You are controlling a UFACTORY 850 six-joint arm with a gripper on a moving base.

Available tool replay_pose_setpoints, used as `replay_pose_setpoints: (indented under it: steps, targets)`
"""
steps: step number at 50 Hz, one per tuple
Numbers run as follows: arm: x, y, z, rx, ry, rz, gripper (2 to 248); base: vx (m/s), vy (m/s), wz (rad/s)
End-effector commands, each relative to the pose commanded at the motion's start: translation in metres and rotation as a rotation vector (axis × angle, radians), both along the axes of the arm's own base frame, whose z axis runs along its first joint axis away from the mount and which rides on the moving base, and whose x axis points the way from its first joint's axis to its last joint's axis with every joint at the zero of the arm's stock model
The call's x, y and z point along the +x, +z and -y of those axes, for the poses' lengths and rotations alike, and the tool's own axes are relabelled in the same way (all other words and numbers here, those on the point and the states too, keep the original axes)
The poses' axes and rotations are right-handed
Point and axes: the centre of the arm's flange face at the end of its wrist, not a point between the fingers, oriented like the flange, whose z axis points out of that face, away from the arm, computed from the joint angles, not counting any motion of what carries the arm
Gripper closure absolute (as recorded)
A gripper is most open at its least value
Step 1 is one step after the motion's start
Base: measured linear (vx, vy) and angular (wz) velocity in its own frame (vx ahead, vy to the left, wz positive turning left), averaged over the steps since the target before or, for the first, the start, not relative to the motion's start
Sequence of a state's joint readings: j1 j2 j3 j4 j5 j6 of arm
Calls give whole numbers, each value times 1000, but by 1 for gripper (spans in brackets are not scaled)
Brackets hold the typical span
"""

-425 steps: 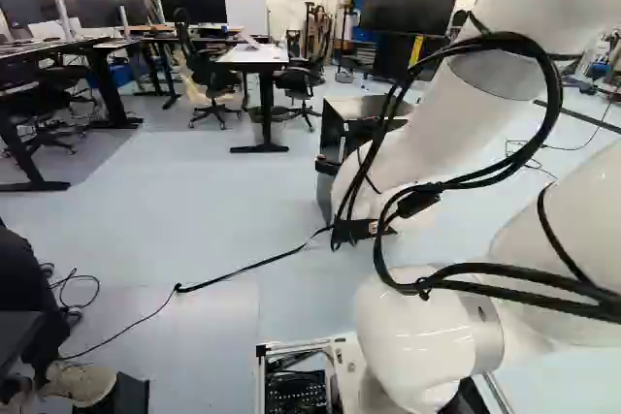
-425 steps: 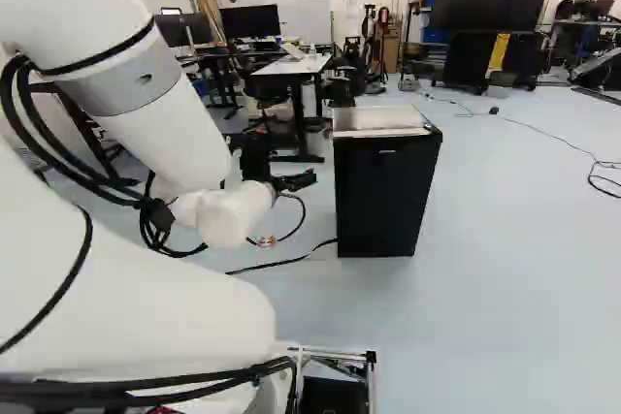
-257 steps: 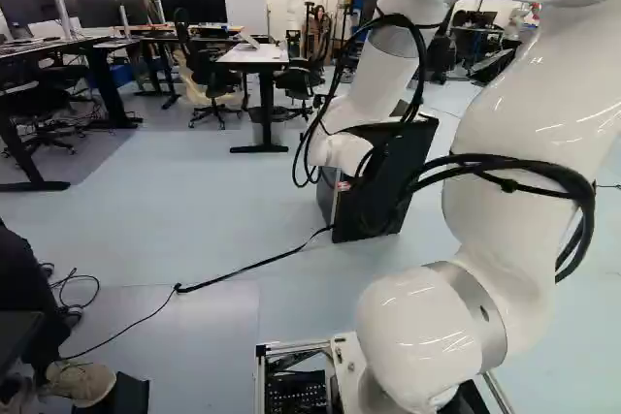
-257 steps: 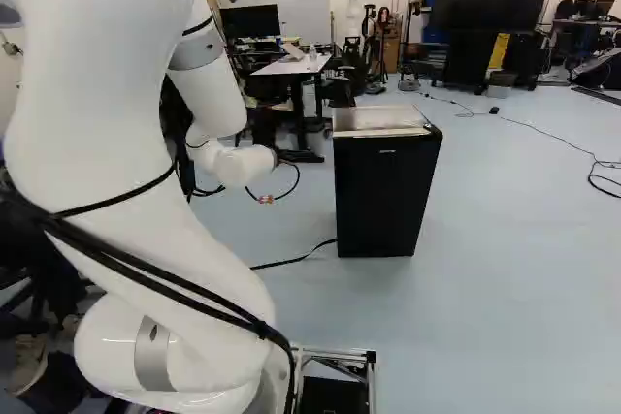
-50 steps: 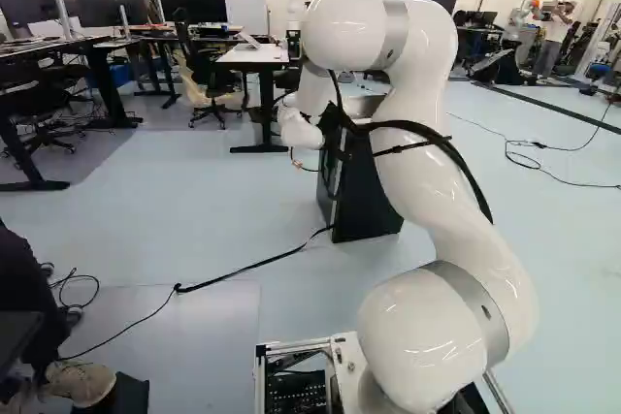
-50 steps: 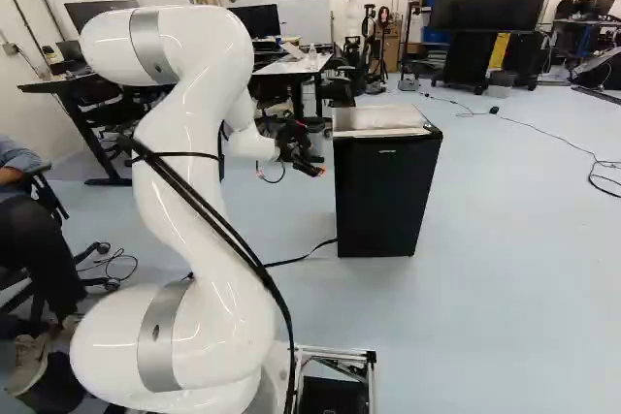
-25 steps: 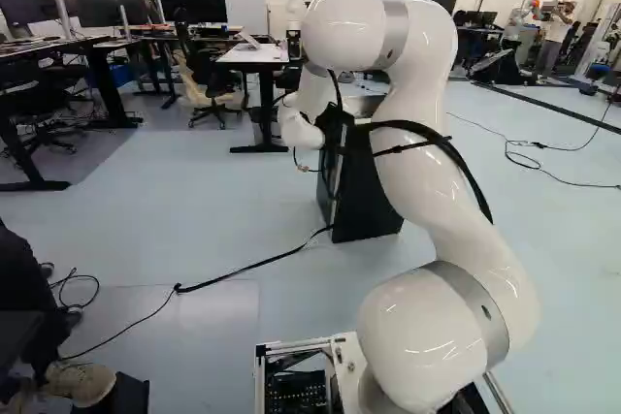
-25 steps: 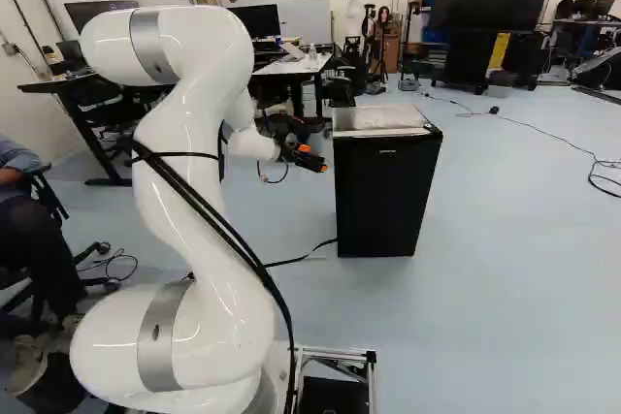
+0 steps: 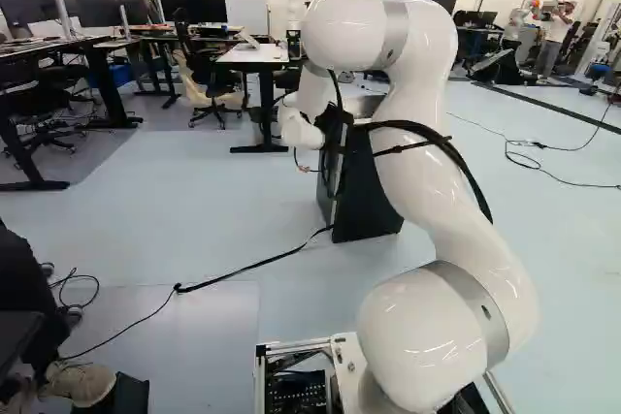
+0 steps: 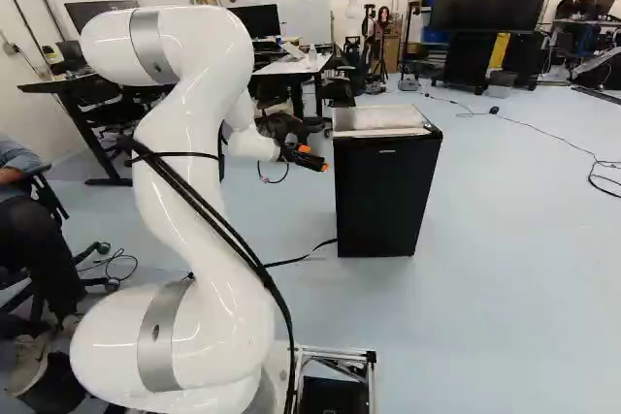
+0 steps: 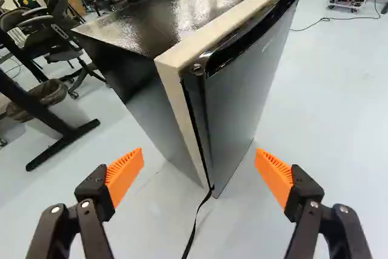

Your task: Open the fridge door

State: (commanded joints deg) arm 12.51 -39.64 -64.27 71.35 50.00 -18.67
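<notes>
Now that the black, orange-padded end effector (image 11: 199, 158) has swung near the boxy black fridge (image 10: 373, 122), centre-right in the right base view, fingers spread, that shut black door (image 11: 248, 80) looks grabbable soon imo.

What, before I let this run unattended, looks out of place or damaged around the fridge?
A black cord trails over the floor from the foot of the fridge, which may be a trip risk. Otherwise nothing stands out: the fridge is upright, its door shut.
</notes>
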Motion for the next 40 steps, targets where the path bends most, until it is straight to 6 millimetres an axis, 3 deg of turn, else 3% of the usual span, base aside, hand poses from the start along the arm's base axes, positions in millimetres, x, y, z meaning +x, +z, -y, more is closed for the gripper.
replay_pose_setpoints:
  steps: [40]
  targets:
    - [17,-2,20,3,-37,17,3,0,0,0]
